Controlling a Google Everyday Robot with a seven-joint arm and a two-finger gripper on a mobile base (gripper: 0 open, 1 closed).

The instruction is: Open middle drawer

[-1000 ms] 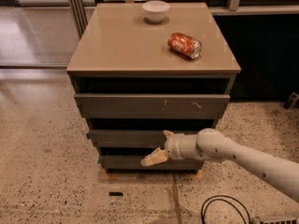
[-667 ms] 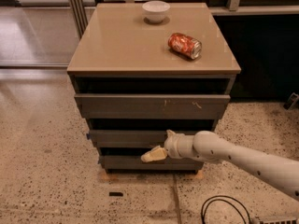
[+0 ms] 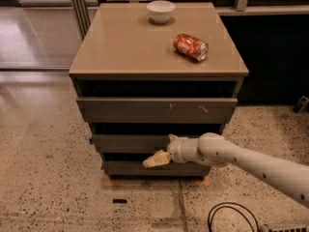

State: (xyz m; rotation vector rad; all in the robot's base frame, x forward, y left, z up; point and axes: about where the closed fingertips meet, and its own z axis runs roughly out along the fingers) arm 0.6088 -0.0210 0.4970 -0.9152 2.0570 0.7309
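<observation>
The middle drawer is a dark grey flat front with a small blue bit at its left end, below the taller scratched front of the cabinet. It stands only slightly proud of the cabinet. My gripper is at the drawer's right half, coming in from the right on the white arm. It is open. The upper finger is at the drawer's top edge, and the tan lower finger lies below its bottom edge, in front of the lowest front.
The tan cabinet top carries a white bowl at the back and a red can lying on its side. A black cable loops on the speckled floor at the lower right. A small dark object lies on the floor.
</observation>
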